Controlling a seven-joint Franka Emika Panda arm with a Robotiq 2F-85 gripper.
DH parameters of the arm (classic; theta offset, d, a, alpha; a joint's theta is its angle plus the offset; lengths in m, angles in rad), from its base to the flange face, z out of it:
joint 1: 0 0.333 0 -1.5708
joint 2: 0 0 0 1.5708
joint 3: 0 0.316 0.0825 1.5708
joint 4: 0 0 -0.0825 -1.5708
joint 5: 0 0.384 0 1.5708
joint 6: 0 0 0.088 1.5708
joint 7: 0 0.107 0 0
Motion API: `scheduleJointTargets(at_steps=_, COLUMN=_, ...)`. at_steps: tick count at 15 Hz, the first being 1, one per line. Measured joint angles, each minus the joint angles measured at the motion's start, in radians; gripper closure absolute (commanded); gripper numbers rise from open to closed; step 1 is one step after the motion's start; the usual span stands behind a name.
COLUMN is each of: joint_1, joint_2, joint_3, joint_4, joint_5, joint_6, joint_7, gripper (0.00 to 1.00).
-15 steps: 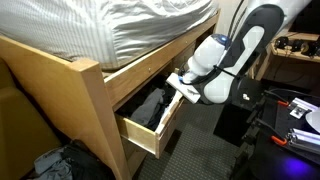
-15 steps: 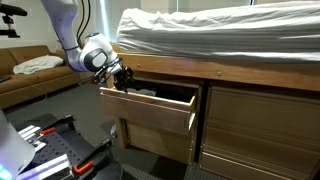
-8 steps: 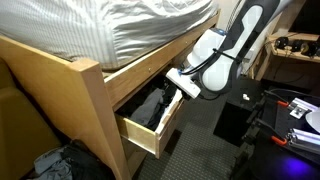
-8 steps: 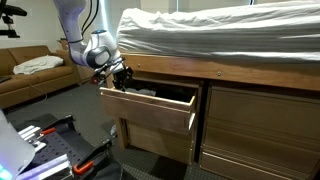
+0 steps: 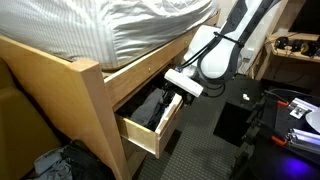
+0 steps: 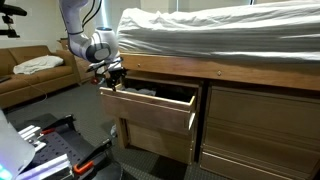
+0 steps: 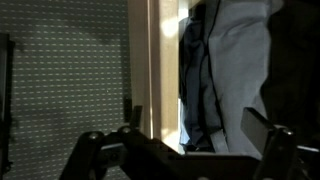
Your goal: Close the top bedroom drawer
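Top bedroom drawer [image 6: 152, 112] is pulled well out from under the bed rail [image 6: 230, 72], open, front panel plain and facing into the room; the same drawer [image 5: 158, 128] shows in both exterior views, sticking out past the bed frame post [image 5: 100, 110]. Dark clothing [image 5: 150, 107] lies inside it. Pincer [image 6: 113, 76] sits at the drawer's outer end near the corner, just above the top edge of the front panel; cannot tell if it touches the wood. In an exterior view the pincer [image 5: 186, 84] is level with the gap between rail and drawer, with the white arm [image 5: 215, 55] rising behind it. In the wrist view the pincer's fingers [image 7: 96, 152] are spread apart with nothing clamped, and the lit wooden drawer edge [image 7: 156, 70] runs vertically between them, with bluish and dark fabric [image 7: 215, 70] to one side and speckled carpet [image 7: 70, 70] to the other. White bedding [image 6: 230, 28] covers the mattress above. A closed wooden front [image 6: 262, 122] sits beside the open drawer. A brown couch [image 6: 35, 80] stands well apart behind the arm.
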Motion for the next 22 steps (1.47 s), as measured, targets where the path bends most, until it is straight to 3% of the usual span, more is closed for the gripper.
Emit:
scheduleJointTargets(at_steps=5, joint_1=-0.187, joint_2=0.000, joint_3=0.175, joint_4=0.004, joint_5=0.008, joint_6=-0.197, joint_7=-0.167, gripper=0.00)
scheduleJointTargets(at_steps=9, joint_1=-0.201, joint_2=-0.003, joint_3=0.184, joint_4=0.003, joint_5=0.022, joint_6=-0.420, joint_7=-0.306, gripper=0.00)
scheduleJointTargets(at_steps=11, joint_1=-0.159, joint_2=-0.011, joint_3=0.140, joint_4=0.003, joint_5=0.014, joint_6=-0.536, joint_7=-0.338, gripper=0.00)
scheduleJointTargets(at_steps=14, joint_1=-0.026, joint_2=-0.020, joint_3=0.013, joint_4=-0.003, joint_5=-0.036, joint_6=-0.565, joint_7=-0.308, gripper=0.00)
scheduleJointTargets(at_steps=18, joint_1=0.020, joint_2=-0.017, joint_3=-0.019, joint_4=0.000, joint_5=-0.036, joint_6=-0.564, joint_7=-0.297, gripper=0.00)
scheduleJointTargets(at_steps=22, joint_1=0.206, joint_2=0.043, joint_3=-0.215, joint_4=-0.002, joint_5=-0.207, joint_6=-0.498, joint_7=-0.150, gripper=0.00)
